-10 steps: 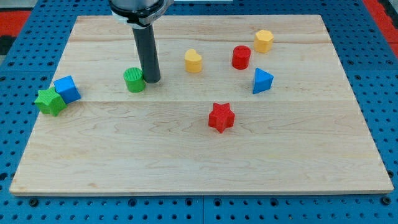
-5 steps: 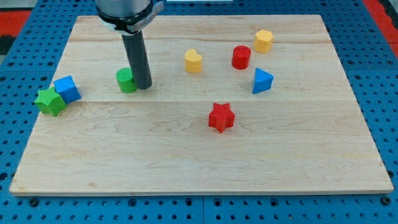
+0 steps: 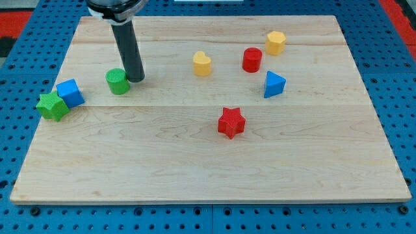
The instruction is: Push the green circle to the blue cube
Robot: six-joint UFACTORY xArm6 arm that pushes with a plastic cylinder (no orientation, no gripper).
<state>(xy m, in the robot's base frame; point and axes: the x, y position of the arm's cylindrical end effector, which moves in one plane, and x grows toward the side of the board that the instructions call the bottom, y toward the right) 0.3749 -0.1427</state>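
Note:
The green circle (image 3: pixel 117 82) is a short green cylinder at the board's left. My tip (image 3: pixel 136 79) touches its right side. The blue cube (image 3: pixel 69 93) sits further left, near the board's left edge, about a block's width from the green circle. A green star (image 3: pixel 52 106) rests against the blue cube's lower left side.
A yellow heart-like block (image 3: pixel 202 64) is at the upper middle. A red cylinder (image 3: pixel 252 60), a yellow hexagon (image 3: pixel 275 43) and a blue triangle (image 3: pixel 273 84) are at the upper right. A red star (image 3: pixel 231 122) is at the centre. The wooden board (image 3: pixel 208 169) lies on a blue pegboard.
My tip has moved to the view's left, pushing the green circle left toward the blue cube. The other blocks have not moved.

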